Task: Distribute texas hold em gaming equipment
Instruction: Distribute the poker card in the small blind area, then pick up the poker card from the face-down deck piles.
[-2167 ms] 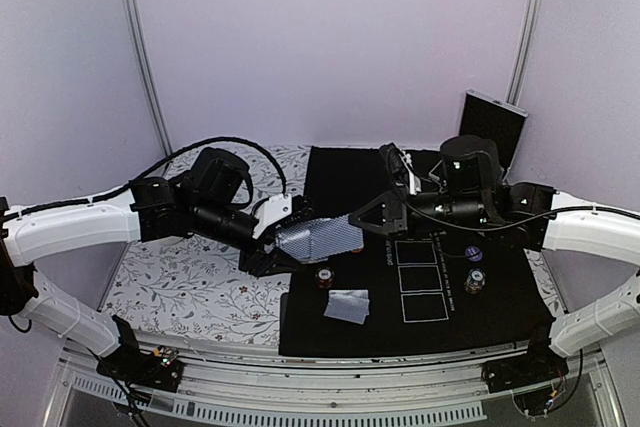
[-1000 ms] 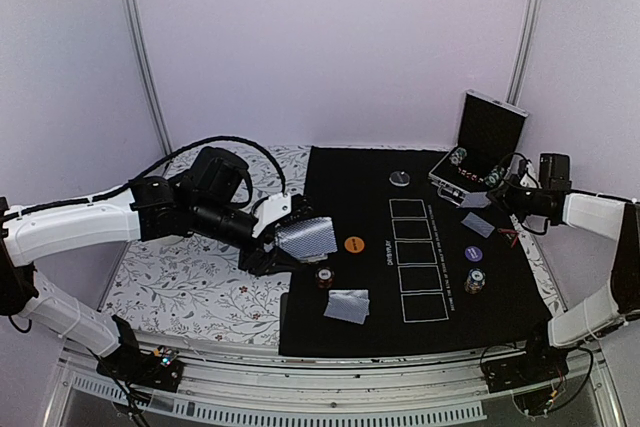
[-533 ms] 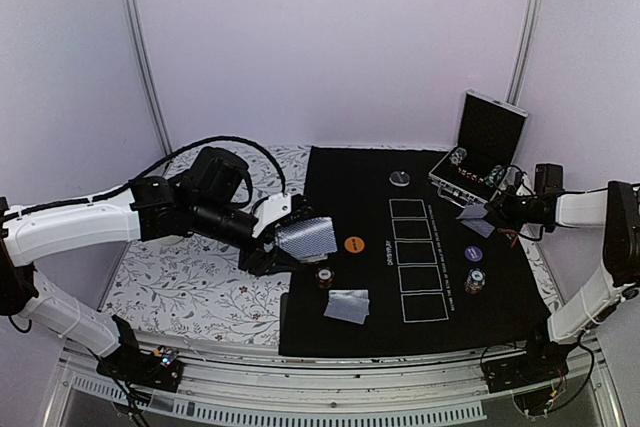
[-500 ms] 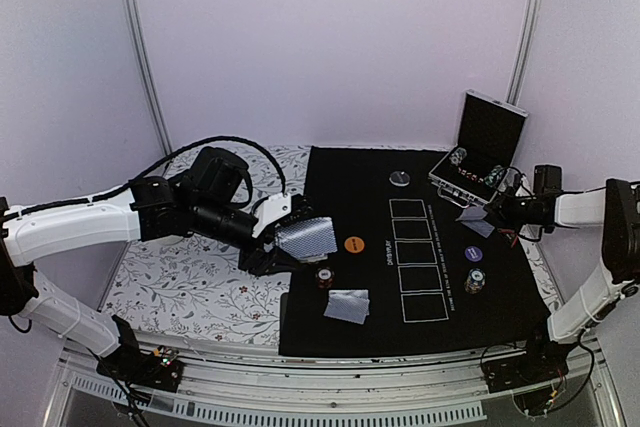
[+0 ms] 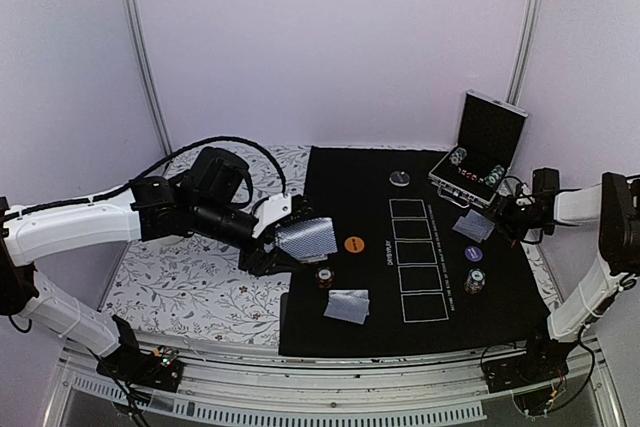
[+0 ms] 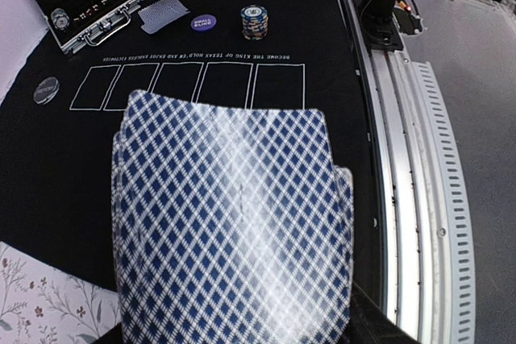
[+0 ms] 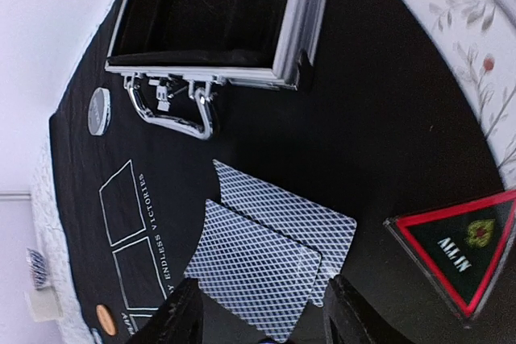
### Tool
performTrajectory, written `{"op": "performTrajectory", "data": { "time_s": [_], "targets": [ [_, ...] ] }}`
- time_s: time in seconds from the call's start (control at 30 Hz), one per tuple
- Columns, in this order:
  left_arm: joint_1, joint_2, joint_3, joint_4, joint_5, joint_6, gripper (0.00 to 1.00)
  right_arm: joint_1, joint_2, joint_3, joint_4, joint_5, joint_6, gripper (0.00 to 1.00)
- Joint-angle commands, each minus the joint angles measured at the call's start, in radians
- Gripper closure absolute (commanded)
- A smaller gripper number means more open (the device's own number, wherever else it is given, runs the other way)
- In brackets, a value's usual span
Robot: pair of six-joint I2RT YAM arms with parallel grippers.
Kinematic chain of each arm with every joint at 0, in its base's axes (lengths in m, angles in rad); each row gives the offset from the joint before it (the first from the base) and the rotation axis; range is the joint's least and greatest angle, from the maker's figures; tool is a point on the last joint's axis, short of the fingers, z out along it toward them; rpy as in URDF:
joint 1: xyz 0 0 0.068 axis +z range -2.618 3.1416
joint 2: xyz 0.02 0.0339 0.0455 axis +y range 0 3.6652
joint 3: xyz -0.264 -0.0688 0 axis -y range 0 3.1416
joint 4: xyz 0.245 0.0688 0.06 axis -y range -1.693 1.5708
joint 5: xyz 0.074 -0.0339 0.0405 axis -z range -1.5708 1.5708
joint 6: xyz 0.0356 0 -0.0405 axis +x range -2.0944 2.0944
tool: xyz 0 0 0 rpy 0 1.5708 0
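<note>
My left gripper [image 5: 290, 243] is shut on a fanned deck of blue-backed playing cards [image 5: 306, 237], held above the mat's left edge. The deck [image 6: 234, 223] fills the left wrist view and hides the jaws. My right gripper [image 5: 499, 213] hangs low at the mat's far right, open, its fingers [image 7: 181, 320] on either side of two overlapping cards [image 7: 270, 251] that lie flat on the mat. A red triangle marker [image 7: 468, 247] lies just beside them. Two more cards [image 5: 348, 304] lie near the front, next to a chip stack [image 5: 324, 276].
The open silver-edged case [image 5: 470, 172] stands at the back right, close behind the right gripper. On the black mat [image 5: 350, 197] lie a silver disc [image 5: 400, 178], an orange disc [image 5: 352, 244], a purple disc [image 5: 474, 254] and another chip stack [image 5: 475, 281].
The right gripper carried a card from the deck to the right side, laid it over the card near the case and opened. The left arm and deck stayed still.
</note>
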Motion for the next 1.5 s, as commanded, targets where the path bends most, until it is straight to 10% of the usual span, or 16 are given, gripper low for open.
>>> {"op": "performTrajectory", "data": {
  "time_s": [0.0, 0.37, 0.6, 1.47],
  "targets": [
    [0.006, 0.011, 0.021, 0.004, 0.019, 0.016, 0.42, -0.004, -0.136, 0.095, -0.134, 0.121, -0.043, 0.41],
    [0.005, 0.009, 0.021, 0.003, 0.025, 0.03, 0.42, 0.541, -0.313, 0.274, -0.235, -0.029, -0.245, 0.03],
    [0.003, 0.007, 0.021, 0.003, 0.02, 0.035, 0.41, 0.908, -0.286, 0.356, -0.159, -0.082, -0.207, 0.01],
    [0.003, 0.012, 0.018, 0.007, -0.001, 0.033, 0.42, 1.143, -0.08, 0.326, 0.04, -0.044, -0.047, 0.08]
  ]
}}
